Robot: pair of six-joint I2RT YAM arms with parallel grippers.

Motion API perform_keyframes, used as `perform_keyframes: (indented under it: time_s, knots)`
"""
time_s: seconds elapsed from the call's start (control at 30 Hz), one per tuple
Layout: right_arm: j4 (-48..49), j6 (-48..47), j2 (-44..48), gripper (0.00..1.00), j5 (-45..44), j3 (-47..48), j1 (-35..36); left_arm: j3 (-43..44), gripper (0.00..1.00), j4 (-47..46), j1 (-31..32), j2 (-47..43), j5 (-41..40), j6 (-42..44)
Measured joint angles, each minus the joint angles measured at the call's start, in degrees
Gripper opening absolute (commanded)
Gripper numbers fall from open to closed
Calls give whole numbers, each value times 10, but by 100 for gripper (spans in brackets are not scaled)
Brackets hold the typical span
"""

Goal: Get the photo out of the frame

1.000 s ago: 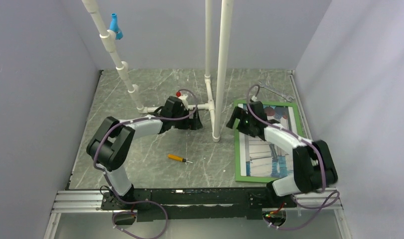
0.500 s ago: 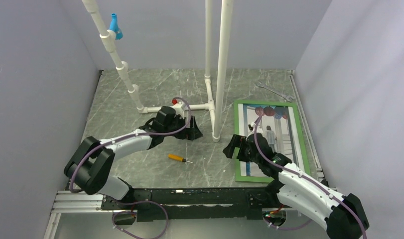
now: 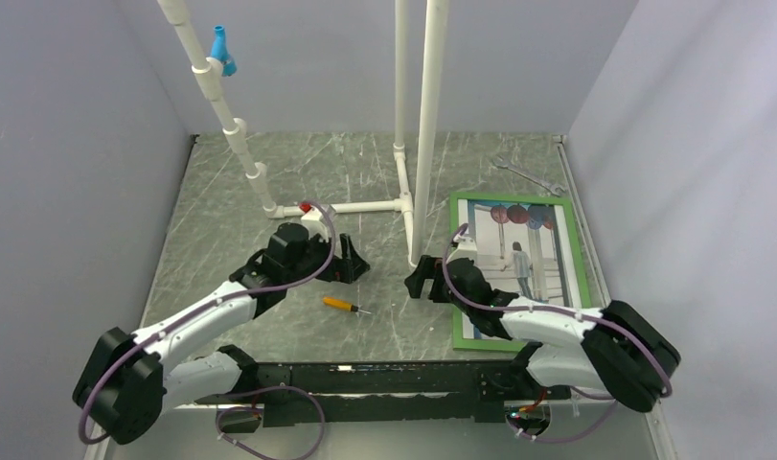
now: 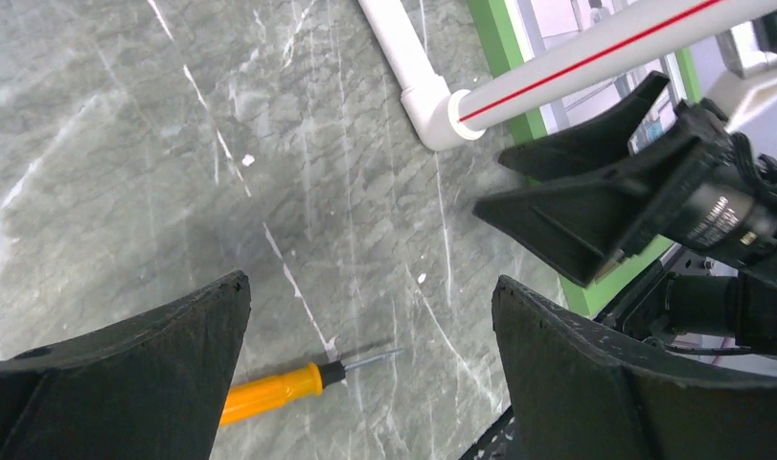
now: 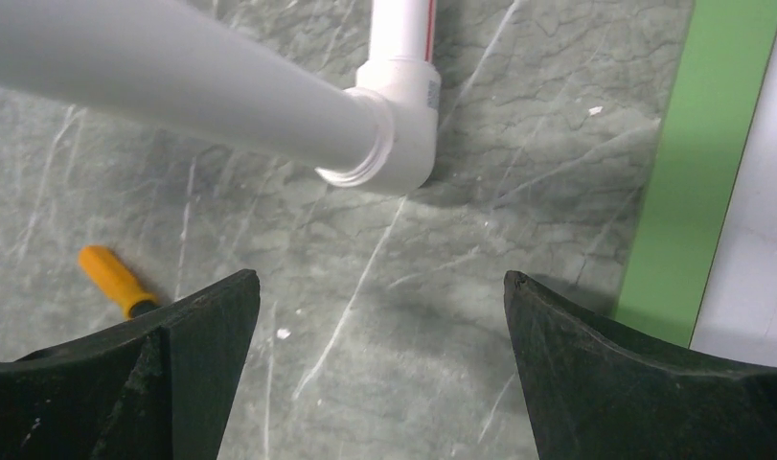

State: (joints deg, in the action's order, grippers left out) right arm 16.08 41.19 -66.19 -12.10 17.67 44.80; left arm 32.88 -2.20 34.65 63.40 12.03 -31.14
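While the photo (image 3: 523,264) sits in the frame (image 3: 509,197) just right of the right hand (image 5: 379,278), it and the left hand (image 4: 370,283), a screwdriver (image 4: 269,391) beside it, hang empty and spread wide above the tabletop (image 3: 365,163).

The right gripper (image 5: 377,287) shows as two black wedge-shaped fingers (image 5: 106,383) in the lower corners of the picture. They are spread wide with nothing between them, above a grey-green veined marble tabletop (image 5: 384,374). A thick white plastic pipe (image 5: 173,72) slants from the upper left into a white elbow joint (image 5: 399,134) at top centre. An orange screwdriver handle (image 5: 111,276) lies at the left, its lower end hidden behind a finger. A bright green flat frame rail (image 5: 700,172) runs down the right side, with the photo's white border (image 5: 763,240) at the right edge.
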Motion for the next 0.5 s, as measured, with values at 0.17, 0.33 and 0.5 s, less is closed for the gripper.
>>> perform_keyframes:
  time_s: [0.17, 0.33, 0.5]
  knots:
    - [52, 2, -71, 99, -27, 9, 0, -24, 99, 30, -4, -60, -12, 0]
    - [84, 4, -122, 99, -42, 41, -6, -26, 99, 68, -8, -102, -19, -1]
    - [106, 7, -152, 98, -40, 50, -30, -28, 99, 81, -9, -150, -13, -16]
